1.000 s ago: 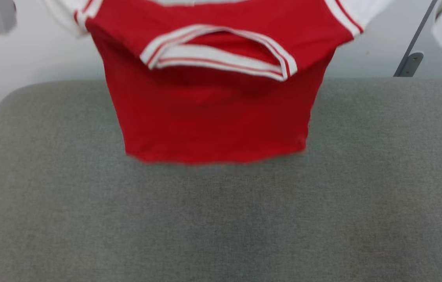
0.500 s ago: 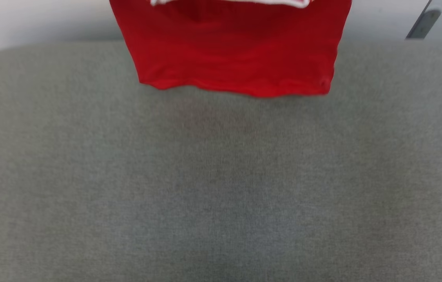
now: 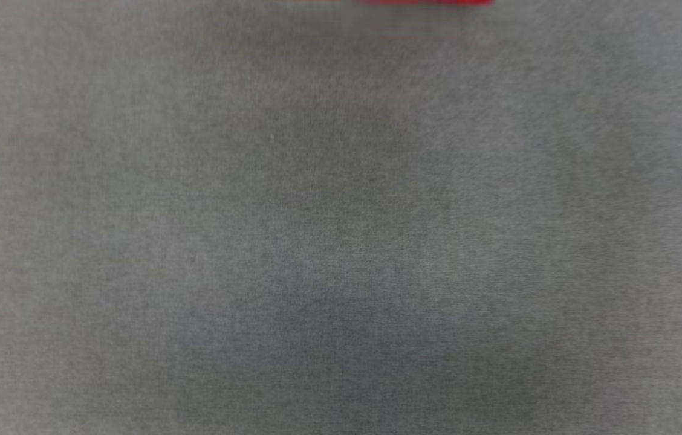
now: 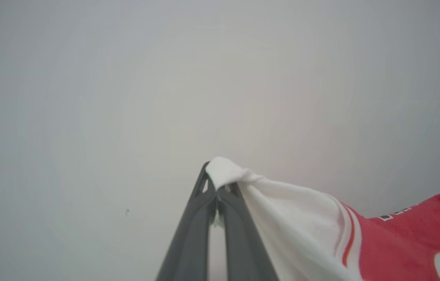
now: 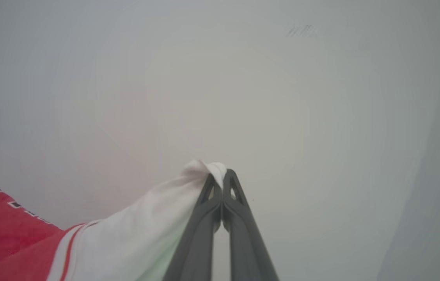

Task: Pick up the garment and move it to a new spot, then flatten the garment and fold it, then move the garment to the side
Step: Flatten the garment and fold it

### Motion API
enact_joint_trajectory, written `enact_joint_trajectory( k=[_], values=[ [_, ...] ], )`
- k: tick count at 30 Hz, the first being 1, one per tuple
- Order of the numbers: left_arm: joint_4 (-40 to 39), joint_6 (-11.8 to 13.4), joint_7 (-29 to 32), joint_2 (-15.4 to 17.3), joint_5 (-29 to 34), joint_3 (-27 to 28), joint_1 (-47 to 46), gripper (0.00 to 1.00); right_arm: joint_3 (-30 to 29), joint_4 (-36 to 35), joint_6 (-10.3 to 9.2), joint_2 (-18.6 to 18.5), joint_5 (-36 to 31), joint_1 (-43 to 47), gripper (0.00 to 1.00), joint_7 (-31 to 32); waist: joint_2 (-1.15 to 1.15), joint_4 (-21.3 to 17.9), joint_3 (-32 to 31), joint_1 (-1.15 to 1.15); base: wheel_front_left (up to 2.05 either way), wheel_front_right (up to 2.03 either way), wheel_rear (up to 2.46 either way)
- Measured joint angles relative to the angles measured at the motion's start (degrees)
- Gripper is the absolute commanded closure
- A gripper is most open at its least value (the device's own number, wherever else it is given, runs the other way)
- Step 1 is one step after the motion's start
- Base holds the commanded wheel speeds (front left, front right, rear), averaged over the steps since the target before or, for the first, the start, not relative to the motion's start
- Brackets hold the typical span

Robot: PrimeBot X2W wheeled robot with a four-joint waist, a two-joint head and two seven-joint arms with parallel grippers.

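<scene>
The garment is a red jersey with white sleeves and red-white stripe trim. My left gripper (image 4: 217,183) is shut on the tip of one white sleeve of the garment (image 4: 399,242), which trails to the right in the left wrist view. My right gripper (image 5: 222,181) is shut on the other white sleeve, and the garment (image 5: 5,238) hangs away to the left in the right wrist view. In the head view a thin red strip of the garment's hem (image 3: 425,2) shows at the top edge, above the grey cushion (image 3: 341,241).
The grey fabric cushion spreads across the whole head view. Both wrist views look at a plain pale wall (image 4: 165,78) behind the held sleeves.
The head view has tilted down, so the far edge of the cushion and the pale wall have left it. The garment has slid up that view until only its hem shows.
</scene>
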Motion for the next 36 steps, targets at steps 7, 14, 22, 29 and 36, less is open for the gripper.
enact_joint_trajectory(
  k=[7, 14, 22, 29, 36],
  values=[
    [1.97, -0.14, -1.91, -1.12, -2.05, -5.72, 3.85, 1.0, 5.05, 4.8, 0.0, 0.12, -1.93, 3.12, 1.0, -0.88, 0.0, 1.9, 2.6, 0.0, 0.0, 0.0, 0.0],
    [0.13, -0.14, 6.05, 1.81, -9.0, -12.37, 15.74, 1.0, 12.07, 7.35, 0.0, -0.99, 9.8, 13.2, 1.0, 2.5, 0.0, 2.87, -0.27, 0.0, 0.0, 0.0, 0.0],
    [-5.76, -0.14, 14.07, 7.62, -16.3, -17.41, 32.2, 1.0, 17.15, -1.51, 0.0, -6.08, 26.13, 30.21, 1.0, 14.05, 0.0, 2.93, -5.74, 0.0, 0.0, 0.0, 0.0],
    [-15.11, 1.52, 17.17, 15.36, -20.48, -19.39, 45.96, 1.0, 17.62, -14.05, 0.0, -12.58, 34.95, 46.64, 1.0, 26.41, 0.0, 2.19, -10.94, 0.0, 0.0, 0.0, 0.0],
    [-31.41, 9.03, 19.78, 24.98, -27.06, -19.61, 60.24, 1.0, 12.78, -26.94, 0.0, -16.05, 38.89, 63.83, 1.0, 38.94, 0.0, 1.04, -15.0, 0.0, 0.0, 0.0, 0.0]
  ],
)
